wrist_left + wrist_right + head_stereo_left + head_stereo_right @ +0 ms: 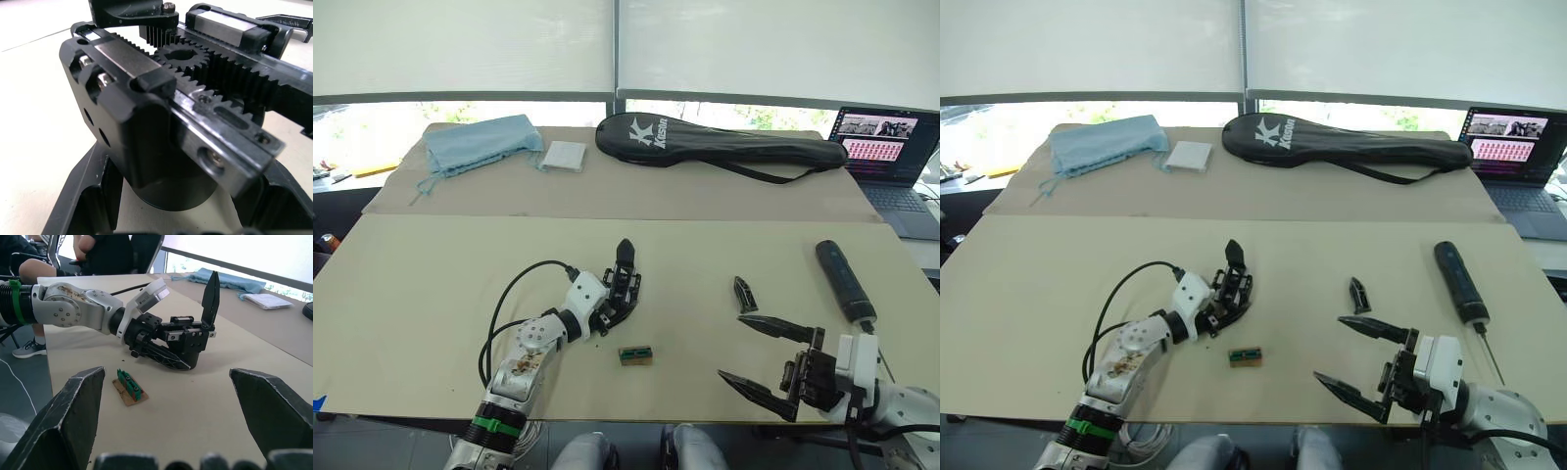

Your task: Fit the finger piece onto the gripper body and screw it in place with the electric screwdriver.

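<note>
Holding the gripper body [620, 292] at frame center, the left gripper [610, 311] has its fingers clamped round it. Right gripper [770, 360], lower right, fingers wide, empty. Finger piece [744, 294] lies just above it; electric screwdriver [843, 282] further right. Approach piece along its length, pinch mid-body, keep forked base free.

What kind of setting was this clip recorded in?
Likely an office or lab workbench by windows: a paper-covered table, an open laptop at its far corner, roller blinds, and seated people in the right wrist view.

I see a long black racket bag with white lettering [705, 145] upper centre, a crumpled light-blue cloth [480, 143] upper left, and an open laptop [891, 157] far right
</note>
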